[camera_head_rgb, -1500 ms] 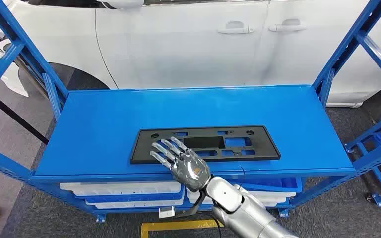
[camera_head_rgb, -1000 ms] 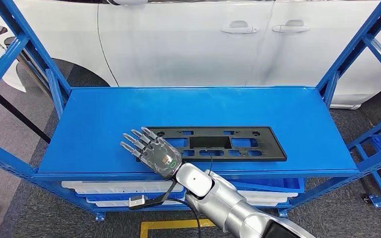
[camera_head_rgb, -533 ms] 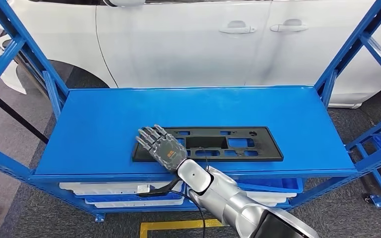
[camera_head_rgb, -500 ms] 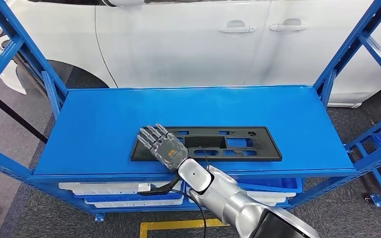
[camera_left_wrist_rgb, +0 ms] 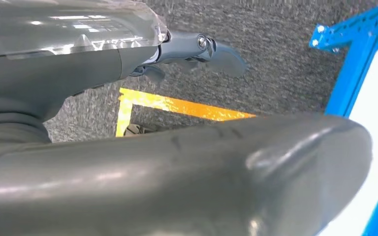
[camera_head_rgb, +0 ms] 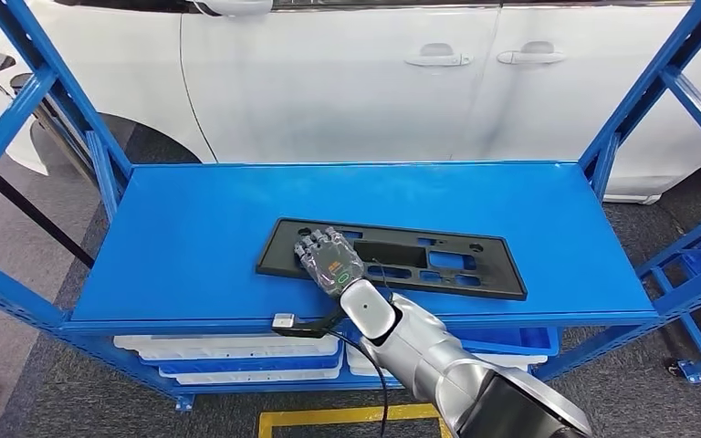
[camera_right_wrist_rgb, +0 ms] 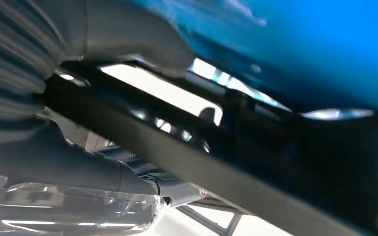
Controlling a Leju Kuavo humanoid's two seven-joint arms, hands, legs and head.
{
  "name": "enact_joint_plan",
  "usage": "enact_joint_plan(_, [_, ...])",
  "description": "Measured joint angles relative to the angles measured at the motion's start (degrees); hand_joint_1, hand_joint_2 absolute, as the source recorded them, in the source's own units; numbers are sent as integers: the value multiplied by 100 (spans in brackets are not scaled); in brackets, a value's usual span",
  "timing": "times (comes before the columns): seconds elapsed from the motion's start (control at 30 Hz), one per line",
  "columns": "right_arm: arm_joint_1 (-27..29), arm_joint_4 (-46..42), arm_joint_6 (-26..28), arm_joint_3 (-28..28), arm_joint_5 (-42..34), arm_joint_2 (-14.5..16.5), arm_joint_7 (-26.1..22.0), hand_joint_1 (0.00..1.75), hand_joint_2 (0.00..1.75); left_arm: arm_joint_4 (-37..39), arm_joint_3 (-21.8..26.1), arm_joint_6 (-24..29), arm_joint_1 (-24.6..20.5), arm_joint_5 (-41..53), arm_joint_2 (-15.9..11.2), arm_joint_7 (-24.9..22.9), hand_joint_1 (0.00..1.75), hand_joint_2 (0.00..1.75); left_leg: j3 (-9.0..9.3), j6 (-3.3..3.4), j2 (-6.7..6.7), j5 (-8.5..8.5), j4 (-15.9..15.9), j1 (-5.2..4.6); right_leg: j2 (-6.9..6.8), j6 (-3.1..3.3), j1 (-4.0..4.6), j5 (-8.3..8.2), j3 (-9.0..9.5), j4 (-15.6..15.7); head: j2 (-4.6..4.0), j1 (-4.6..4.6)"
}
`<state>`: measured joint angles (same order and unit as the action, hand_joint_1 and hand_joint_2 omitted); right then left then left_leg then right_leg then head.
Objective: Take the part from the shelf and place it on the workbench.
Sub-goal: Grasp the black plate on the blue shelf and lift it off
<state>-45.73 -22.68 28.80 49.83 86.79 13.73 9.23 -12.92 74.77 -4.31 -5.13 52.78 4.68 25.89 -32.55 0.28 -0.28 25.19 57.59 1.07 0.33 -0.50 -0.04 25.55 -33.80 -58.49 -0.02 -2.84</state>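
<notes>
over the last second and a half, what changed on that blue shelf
The right hand moved from the black part's near edge onto its left section, fingers curling over it. The part now lies skewed, its left end farther from the shelf's front edge. Whether the hand grips it is unclear. The white car stayed put.

The part (camera_head_rgb: 392, 258) is a long, flat black plastic panel with a large rectangular cut-out near its middle and smaller slots and round holes along its length. It lies on the blue shelf (camera_head_rgb: 192, 228), near the front edge, slightly askew to it. The right hand (camera_head_rgb: 329, 260) grips its left portion from the front edge, fingers curled over the top.
</notes>
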Motion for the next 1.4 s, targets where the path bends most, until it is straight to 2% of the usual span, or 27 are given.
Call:
enact_joint_plan(0.07, [-19,29,1,-29,-1,-10,12,175,175,0,-1,-1,-6,0,-2,7,0,0,-6,63,17,-26,-19,10,-3,-55,-20,302,-221,-486,0,0])
enact_joint_plan(0.13, [-19,57,1,-55,-2,-17,16,175,175,0,-2,-1,-7,0,-8,11,0,0,-31,88,27,-31,-16,0,-5,-89,-29,674,-601,-1270,0,0])
enact_joint_plan(0.17, [-18,68,1,-61,-2,-21,16,175,175,0,-2,-1,-5,0,-11,13,0,0,-39,91,28,-32,-14,-4,-6,-96,-31,749,-732,-1541,0,0])
enact_joint_plan(0.2, [-19,77,1,-66,-2,-25,16,175,175,0,-2,-1,-3,0,-14,13,0,0,-41,91,27,-32,-11,-8,-6,-93,-32,711,-758,-1602,0,0])
enact_joint_plan(0.23, [-20,84,1,-69,-2,-28,17,175,175,0,-2,0,-1,0,-16,14,0,0,-36,90,23,-31,-8,-10,-6,-79,-32,570,-666,-1433,0,0])
enact_joint_plan(0.3, [-27,88,1,-73,-2,-31,19,175,175,0,-2,-4,-1,0,-16,19,0,0,-19,77,11,-25,-2,-16,-7,-16,-23,191,-248,-624,0,0])
enact_joint_plan(0.37, [-34,88,1,-76,-5,-30,22,175,175,0,-3,-19,-2,1,-16,46,0,0,-25,30,-2,-21,8,-32,-11,47,7,9,32,-39,0,0])
enact_joint_plan(0.47, [-36,88,2,-92,-9,-28,19,175,175,0,-7,-75,-2,4,-22,183,0,0,-32,-70,-8,-23,-5,-43,-9,110,15,-14,63,76,0,0])
enact_joint_plan(0.53, [-36,90,3,-119,-2,-21,-3,175,175,0,-13,-117,0,11,-28,335,0,0,-89,-128,-5,102,152,-37,-20,169,-16,-45,91,133,0,0])
enact_joint_plan(0.57, [-34,90,4,-135,3,-16,-26,175,175,0,-16,-126,1,14,-32,416,0,0,-204,-155,-4,259,408,-29,-28,192,-28,-57,98,153,0,0])
enact_joint_plan(0.63, [-25,91,19,-180,9,-12,-86,175,175,0,-22,-119,6,17,-32,556,0,0,-558,-207,-1,632,1182,-18,-36,215,-24,-60,87,154,0,0])
enact_joint_plan(0.67, [-20,92,28,-209,9,-11,-122,175,175,0,-23,-109,12,16,-33,605,0,0,-709,-227,-1,738,1505,-12,-36,217,-21,-59,83,152,0,0])
enact_joint_plan(0.7, [-17,92,37,-238,7,-11,-153,175,175,0,-24,-100,19,15,-34,638,0,0,-768,-240,0,730,1632,-6,-35,217,-20,-58,84,149,0,0])
enact_joint_plan(0.73, [-17,93,44,-265,3,-10,-177,175,175,0,-25,-96,24,14,-37,657,0,0,-711,-247,1,608,1518,1,-32,212,-22,-55,89,143,0,0])
enact_joint_plan(0.8, [-18,93,69,-316,-16,-2,-212,175,175,0,-26,-95,23,15,-42,672,0,0,-342,-241,7,220,754,19,-22,186,-27,-38,97,118,0,0])
enact_joint_plan(0.87, [-25,92,123,-385,-97,7,-278,175,175,0,-30,-89,9,36,-46,661,0,0,-44,-183,5,23,126,5,-3,134,-9,-21,78,79,0,0])
enact_joint_plan(0.97, [-22,49,260,-625,-625,10,-719,175,175,0,-37,-47,2,84,-50,647,0,0,-10,-63,-3,11,16,-21,13,45,2,-33,50,72,0,0])
enact_joint_plan(1.03, [22,-103,301,-959,-1457,2,-1466,175,175,0,-39,-31,-12,86,-54,702,0,0,-12,14,5,-20,-8,-4,9,-11,-9,74,-10,-62,0,1])
enact_joint_plan(1.07, [71,-276,259,-1165,-1999,-18,-1954,175,175,0,-40,-27,-28,81,-58,725,0,0,-15,47,11,-34,-21,9,6,-33,-13,223,-120,-300,0,1])
enact_joint_plan(1.13, [213,-858,41,-1548,-3024,-111,-2805,175,175,0,-40,-19,-58,66,-74,708,0,0,-28,78,18,-42,-23,11,-1,-61,-23,615,-490,-1092,0,0])
enact_joint_plan(1.17, [290,-1220,-100,-1707,-3420,-184,-3070,175,175,0,-40,-15,-68,60,-84,688,0,0,-29,81,19,-42,-22,11,-2,-71,-25,758,-675,-1481,0,0])
enact_joint_plan(1.2, [350,-1570,-227,-1835,-3668,-258,-3191,175,175,0,-39,-13,-73,54,-92,670,0,0,-24,82,19,-41,-22,11,-2,-72,-26,788,-773,-1684,0,0])
enact_joint_plan(1.23, [400,-1884,-327,-1946,-3807,-328,-3224,175,175,0,-39,-11,-77,47,-98,659,0,0,-15,81,19,-39,-22,9,-2,-60,-24,706,-757,-1652,0,0])
enact_joint_plan(1.27, [441,-2144,-382,-2042,-3869,-383,-3226,175,175,0,-39,-11,-80,43,-101,655,0,0,-5,80,18,-38,-22,6,-2,-33,-16,528,-611,-1357,0,0])
enact_joint_plan(1.33, [504,-2562,-429,-2197,-3910,-453,-3223,175,175,0,-39,-11,-92,34,-102,652,0,0,10,64,20,-35,-21,-10,-3,65,20,159,-150,-462,0,-1])
enact_joint_plan(1.37, [531,-2720,-427,-2248,-3925,-469,-3236,175,175,0,-39,-12,-103,30,-101,651,0,0,13,42,22,-30,-20,-15,-5,107,41,53,18,-114,0,-1])
enact_joint_plan(1.4, [558,-2849,-426,-2288,-3985,-479,-3291,175,175,0,-39,-19,-115,21,-101,652,0,0,15,11,26,-26,-21,-14,-5,138,61,14,101,69,0,-1])
